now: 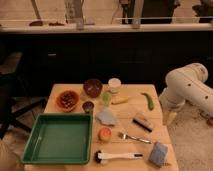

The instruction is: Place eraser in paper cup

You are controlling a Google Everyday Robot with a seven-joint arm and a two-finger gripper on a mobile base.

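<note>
The eraser point(142, 121), a small tan-grey block with a black lower strip, lies on the wooden table point(132, 107) right of centre. The white paper cup point(114, 85) stands upright at the back middle, next to the dark red bowl point(92, 87). My white arm hangs off the table's right side. My gripper point(170, 119) points down beside the right edge, right of the eraser and apart from it. It holds nothing that I can see.
A green tray point(60, 138) fills the front left. Also on the table: an orange bowl point(67, 99), a small dark metal cup point(88, 106), a translucent green cup point(106, 98), a banana point(120, 100), a green vegetable point(148, 100), a fork point(132, 137), a brush point(117, 156), a blue-grey pad point(159, 153).
</note>
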